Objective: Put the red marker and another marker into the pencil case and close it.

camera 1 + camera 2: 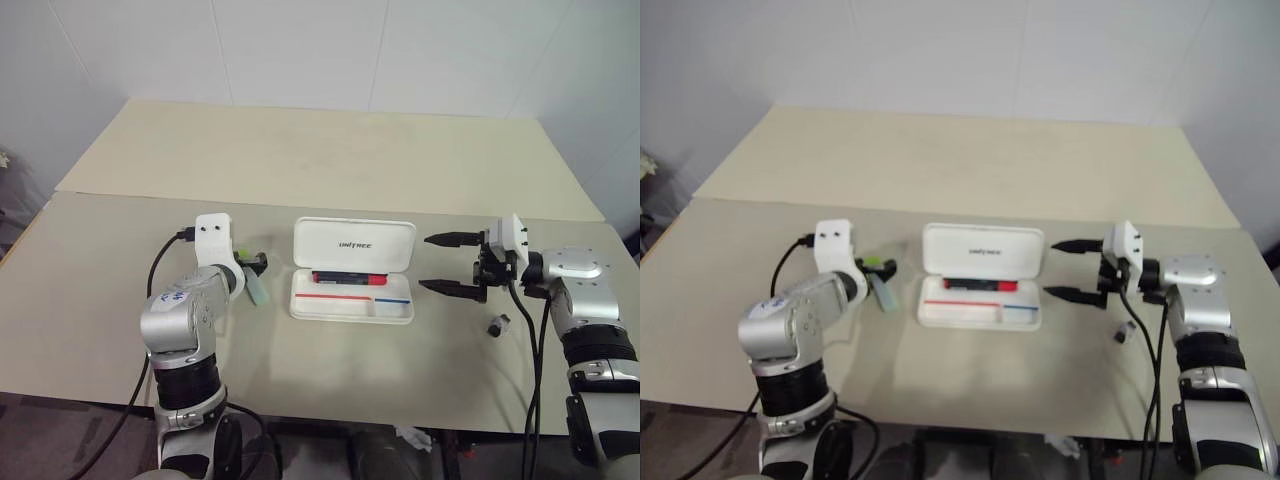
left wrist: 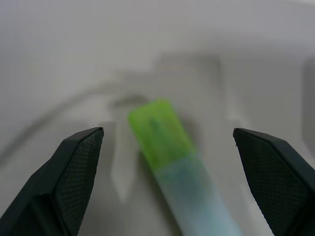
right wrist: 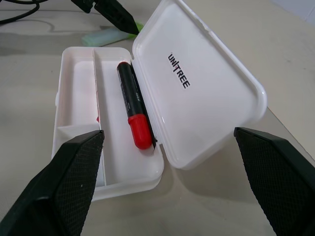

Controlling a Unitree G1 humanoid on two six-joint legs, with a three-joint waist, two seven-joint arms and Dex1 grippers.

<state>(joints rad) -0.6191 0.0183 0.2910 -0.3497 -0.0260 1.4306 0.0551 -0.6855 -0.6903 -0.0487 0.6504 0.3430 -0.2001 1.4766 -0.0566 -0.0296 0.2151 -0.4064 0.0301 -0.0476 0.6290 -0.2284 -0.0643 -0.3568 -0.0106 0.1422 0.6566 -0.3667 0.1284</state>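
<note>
While both grippers gape empty, the beige table (image 1: 330, 170) meets a white tiled wall (image 1: 300, 50).

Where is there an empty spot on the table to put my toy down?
The far half of the table, behind the pencil case, is bare. So is the near edge, between the two arms. It is crowded beside the case: the green-capped marker under the left gripper, and the right gripper opposite.

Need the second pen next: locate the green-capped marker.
The green-capped marker lies on the table, left of the open case, under the open left pincer.
</note>
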